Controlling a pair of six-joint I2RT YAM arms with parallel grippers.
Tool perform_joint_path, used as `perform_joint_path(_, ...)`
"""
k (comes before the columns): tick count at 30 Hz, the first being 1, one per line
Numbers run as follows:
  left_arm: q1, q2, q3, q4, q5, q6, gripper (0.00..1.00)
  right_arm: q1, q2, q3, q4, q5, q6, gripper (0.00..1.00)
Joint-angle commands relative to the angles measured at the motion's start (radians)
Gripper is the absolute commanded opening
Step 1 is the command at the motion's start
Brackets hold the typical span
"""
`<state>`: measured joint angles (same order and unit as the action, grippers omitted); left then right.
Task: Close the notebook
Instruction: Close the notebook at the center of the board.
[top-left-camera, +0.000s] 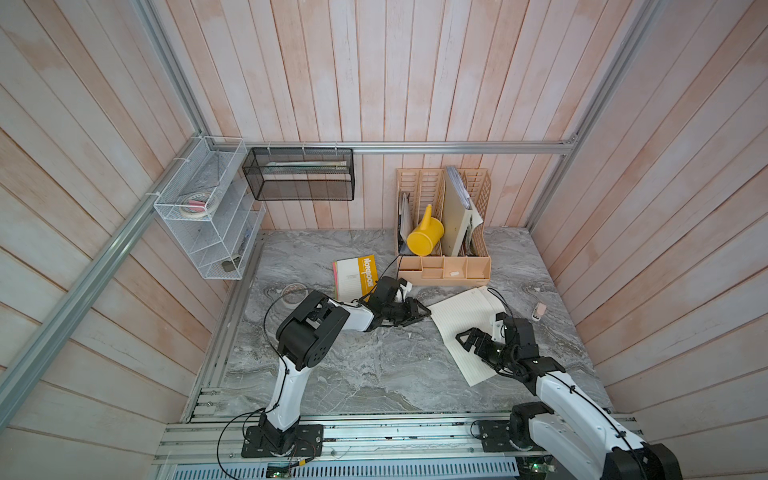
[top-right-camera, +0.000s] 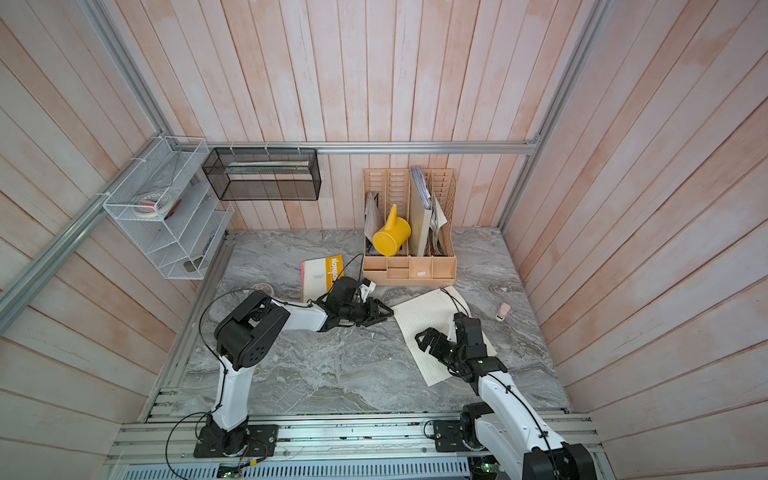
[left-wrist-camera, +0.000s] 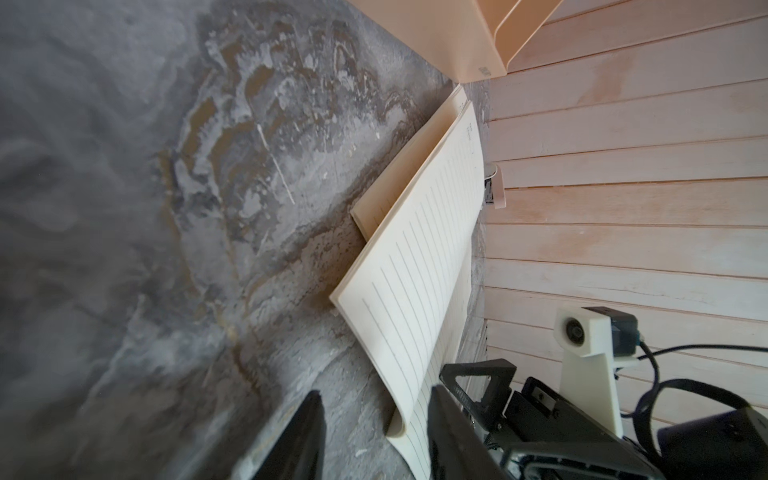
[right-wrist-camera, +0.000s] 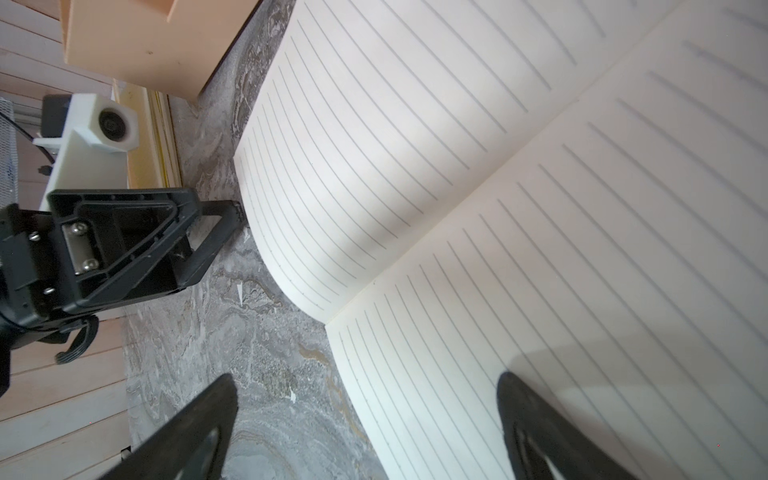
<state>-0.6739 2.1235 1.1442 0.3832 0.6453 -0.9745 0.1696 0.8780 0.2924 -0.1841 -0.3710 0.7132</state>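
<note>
Jaws apart; notebook (top-left-camera: 457, 328) open, cream lined pages bowed.

Yellow watering can (top-left-camera: 424, 237) in beige organizer (top-left-camera: 457, 277); blk mesh basket (top-left-camera: 299, 176) on wall.

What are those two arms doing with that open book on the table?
Two robot arms are set on closing a notebook that lies open on the table. The left gripper, jaws open, sits at the edge of the nearer pages, which curl up off the table. The right gripper hovers open over the notebook's other side.
</note>
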Motion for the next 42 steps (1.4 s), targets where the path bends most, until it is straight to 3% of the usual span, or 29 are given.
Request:
perform_joint_path(1,-0.007,0.038,0.039,0.03,-0.015,-0.014,0.44,-0.004,-0.007,-0.006,-0.02,-0.017,0.002,0.98)
perform_joint_path(13,-0.019,0.114,0.11,0.078,-0.012,-0.065,0.43,-0.007,-0.027,-0.001,-0.048,-0.025,-0.007,0.98)
perform_joint_path(21,-0.019,0.111,0.09,0.17,0.023,-0.108,0.0,-0.008,-0.034,-0.001,-0.05,-0.031,-0.008,0.98)
perform_joint_path(33,-0.018,-0.149,-0.169,0.313,0.037,-0.13,0.0,-0.008,-0.055,0.083,-0.12,0.037,-0.047,0.98)
perform_joint_path(38,-0.019,-0.308,-0.311,0.334,-0.049,-0.11,0.0,-0.007,-0.045,0.115,-0.122,0.036,-0.051,0.98)
perform_joint_path(42,-0.018,-0.426,-0.375,0.228,-0.143,-0.061,0.0,0.0,-0.068,0.111,-0.114,0.031,-0.026,0.98)
